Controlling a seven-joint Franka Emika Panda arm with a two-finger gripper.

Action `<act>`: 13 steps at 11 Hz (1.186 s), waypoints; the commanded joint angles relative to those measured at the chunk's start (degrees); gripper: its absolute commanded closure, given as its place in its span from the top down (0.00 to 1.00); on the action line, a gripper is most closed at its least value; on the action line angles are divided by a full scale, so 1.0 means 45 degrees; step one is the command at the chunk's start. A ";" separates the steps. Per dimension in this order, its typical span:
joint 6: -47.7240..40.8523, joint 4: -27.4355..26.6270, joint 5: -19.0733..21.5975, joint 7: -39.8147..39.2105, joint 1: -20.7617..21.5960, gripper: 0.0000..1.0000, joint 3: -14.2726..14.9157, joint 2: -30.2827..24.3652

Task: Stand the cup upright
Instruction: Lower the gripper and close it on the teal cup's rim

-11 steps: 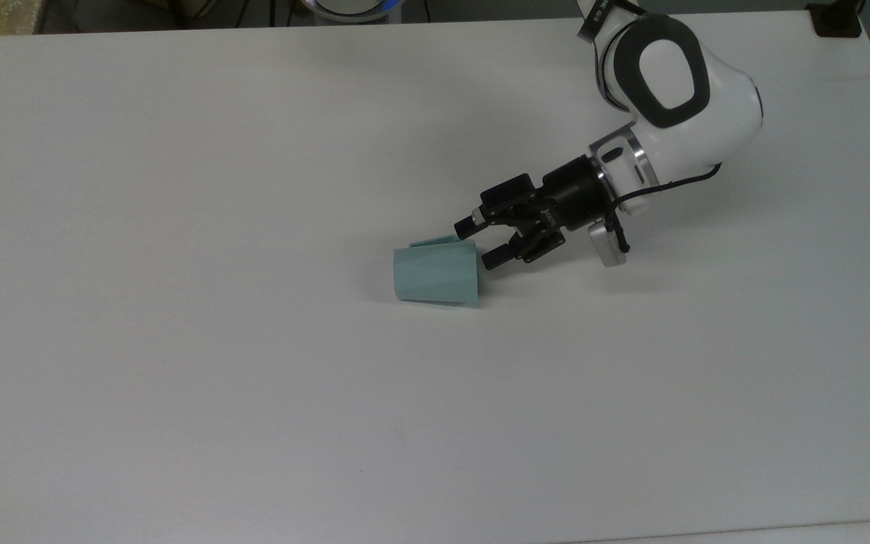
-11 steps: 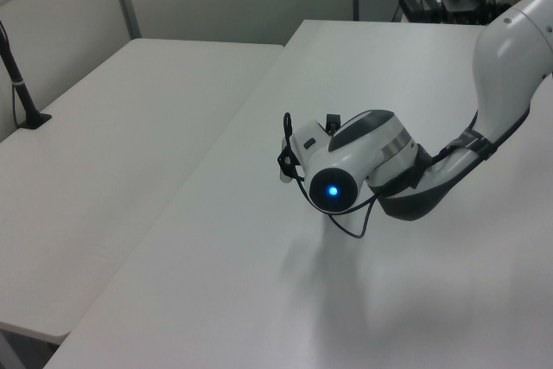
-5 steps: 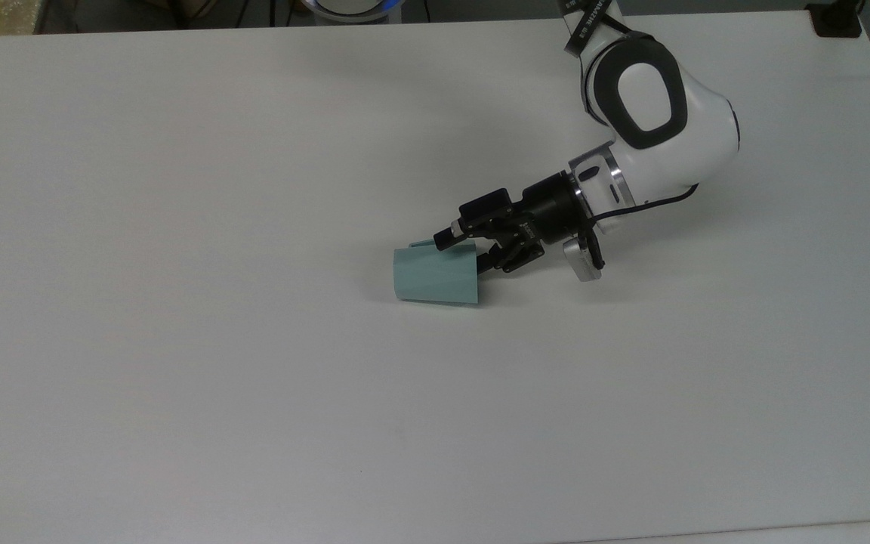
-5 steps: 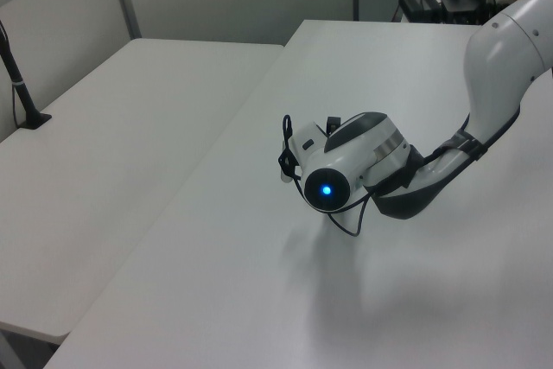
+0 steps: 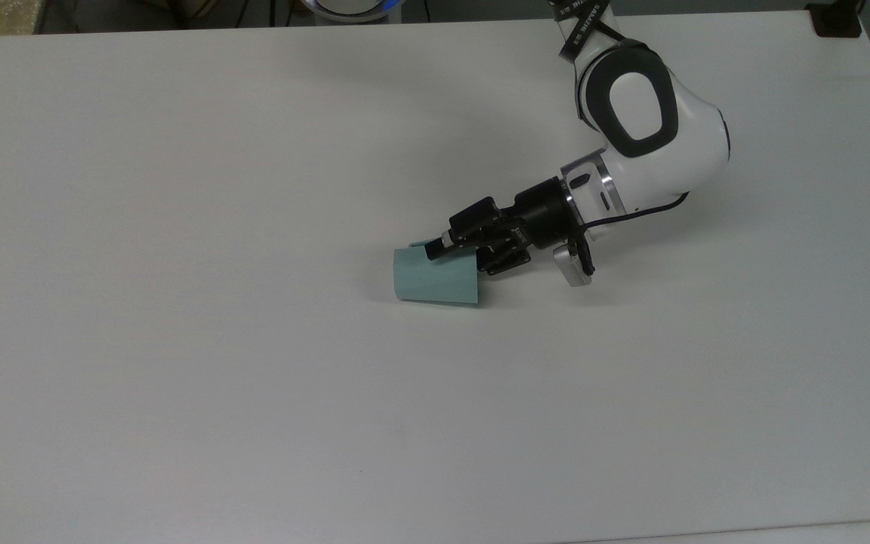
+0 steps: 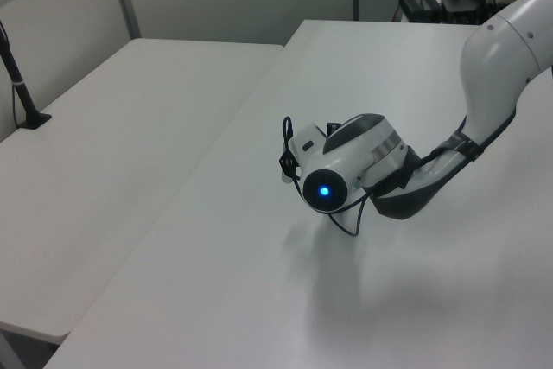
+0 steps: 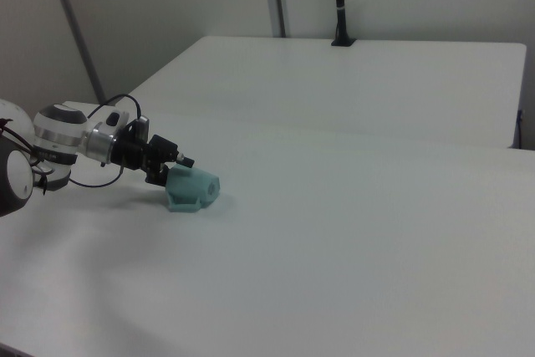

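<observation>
Cup: the cup [image 5: 435,276] lies on its side on the table [image 5: 178,340], centre of the top view.
My pincer: my gripper [image 5: 459,257] is spread, one finger over the wide rim, one inside.

Overhead top view; oblique left, right views across table [image 5: 178,378]

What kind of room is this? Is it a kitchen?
Probably a robot lab, not a kitchen: a white robot arm works on a bare white table, with only a teal cup lying on its side.
</observation>
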State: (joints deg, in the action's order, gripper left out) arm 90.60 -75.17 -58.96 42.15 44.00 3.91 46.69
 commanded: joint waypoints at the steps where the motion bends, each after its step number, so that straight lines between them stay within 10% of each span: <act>1: -0.0212 -0.0209 0.0056 0.0320 -0.0169 0.00 -0.0225 -0.0044; 7: 0.0296 -0.0328 0.0232 0.0086 -0.0189 0.00 -0.0283 -0.0160; 13: 0.0120 -0.0327 0.2319 -0.0715 -0.0773 0.00 -0.0459 -0.2169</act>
State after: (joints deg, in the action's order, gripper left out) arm 90.30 -75.04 -51.96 40.27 42.86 2.90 41.52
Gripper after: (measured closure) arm 0.903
